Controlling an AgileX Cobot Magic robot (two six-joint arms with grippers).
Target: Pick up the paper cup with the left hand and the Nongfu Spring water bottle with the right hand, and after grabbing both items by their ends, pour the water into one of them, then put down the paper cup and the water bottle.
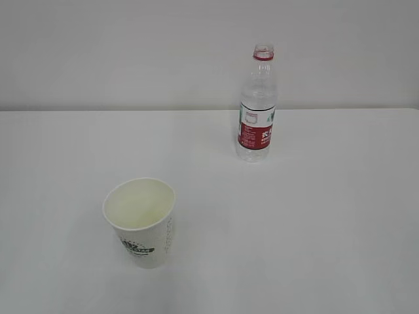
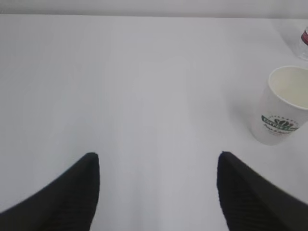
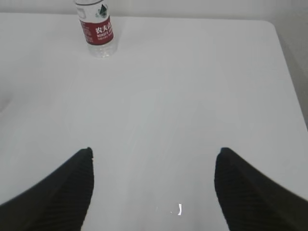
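Grippers both agape, empty, over table: left nr cup; right facing bottle.

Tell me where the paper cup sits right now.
The paper cup stands upright on the white table, front left in the exterior view, nearer the camera than the water bottle, which stands back and right.

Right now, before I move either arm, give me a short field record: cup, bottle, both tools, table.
paper cup: upright on the table, near left, open mouth up, nothing seen inside
water bottle: upright, far right of the cup, uncapped, apart from it
left tool: open, holding nothing, cup ahead to its right
right tool: open, holding nothing, bottle ahead to its left
table: white, both items standing on it
task progress: nothing grasped yet
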